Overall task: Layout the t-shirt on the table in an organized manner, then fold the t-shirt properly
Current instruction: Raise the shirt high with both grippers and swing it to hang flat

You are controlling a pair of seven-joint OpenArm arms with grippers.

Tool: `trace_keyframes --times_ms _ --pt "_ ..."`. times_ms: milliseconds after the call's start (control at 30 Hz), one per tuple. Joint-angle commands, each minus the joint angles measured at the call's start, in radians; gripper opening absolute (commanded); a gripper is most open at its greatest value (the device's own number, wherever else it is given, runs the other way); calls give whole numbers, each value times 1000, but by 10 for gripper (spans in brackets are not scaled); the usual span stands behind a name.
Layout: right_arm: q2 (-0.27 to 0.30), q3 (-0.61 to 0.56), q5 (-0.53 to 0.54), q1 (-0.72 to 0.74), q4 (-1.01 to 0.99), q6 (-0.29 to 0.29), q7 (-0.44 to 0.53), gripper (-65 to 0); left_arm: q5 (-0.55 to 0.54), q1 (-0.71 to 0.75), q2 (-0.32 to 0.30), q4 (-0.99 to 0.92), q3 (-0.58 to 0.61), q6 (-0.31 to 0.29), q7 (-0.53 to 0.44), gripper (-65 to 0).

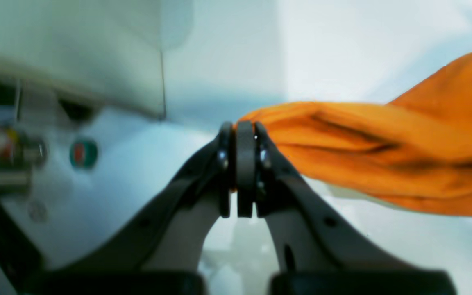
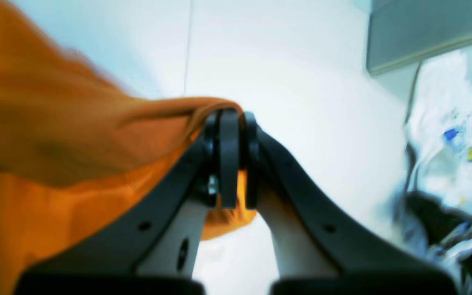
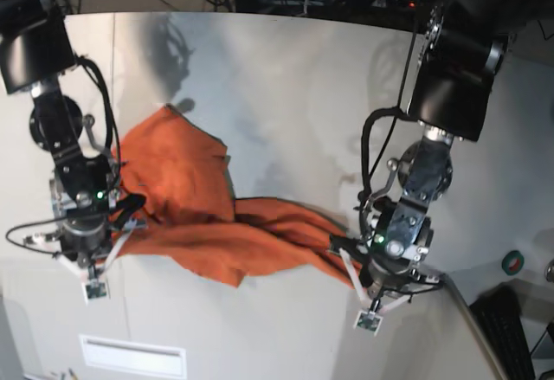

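Both arms have hold of the plain bright orange short-sleeved cloth t-shirt (image 3: pixel 208 224), which lies strung out across the near half of the large off-white smooth tabletop (image 3: pixel 286 77), bunched and twisted rather than flat. The left gripper (image 1: pixel 240 135) is clamped tight on a gathered edge of the cloth, which runs off to the right of the claw in the left wrist view. The right gripper (image 2: pixel 230 123) is likewise closed down on a fold of orange fabric, which spreads away to the left in the right wrist view. From the base view the shirt's long axis runs side to side between the two claws — one end pinched by the right gripper (image 3: pixel 112 224) at picture left, the other by the left gripper (image 3: pixel 351 254) at picture right, neither arm nearer than the other. A wider lobe of cloth fans out toward the far side near the right arm; the middle sags in wrinkled folds. Judging by this, the layout step is still under way — the cloth would need stretching along that same side-to-side line before it lies flat. Which edge or sleeve each claw holds I cannot tell.
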Motion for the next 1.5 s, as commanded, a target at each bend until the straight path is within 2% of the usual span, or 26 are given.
trace_keyframes --times_ms 0,133,233,433,600,800,900,1067,1200,1267,1367,1467 --pt "26 8 -19 52 -4 -9 37 -650 11 -64 -6 -29 17 6 -20 -650" --pt "69 8 -19 161 -77 -9 108 -650 14 -203 39 -164 57 6 -58 -650" --pt "74 8 -19 241 -127 -9 122 -650 15 -285 54 -233 61 6 -104 -650" --pt "97 3 -19 391 -205 -9 200 -650 6 -462 111 -334 57 6 -112 -650" --pt "106 3 -19 509 -216 -9 214 -650 6 -578 126 -340 64 6 -113 -650" --pt "164 3 -19 652 -212 -9 265 -650 6 -715 149 -338 64 6 -112 -650" --pt "169 3 -19 673 -192 -9 265 -650 14 -733 159 -314 64 6 -110 -650" --pt "167 6 -19 573 -127 -9 219 -650 15 -623 145 -210 67 6 -104 -650" --pt "163 9 -19 414 -93 -9 215 -650 17 -440 100 -79 67 6 -101 -650" --pt "160 11 -19 336 -89 -9 217 -650 17 -351 71 -7 67 6 -61 -650" --pt "127 11 -19 211 -87 -9 219 -650 17 -199 37 94 67 6 -15 -650" --pt "97 13 -19 84 -89 -11 220 -650 17 -23 -2 195 58 6 -9 -650"
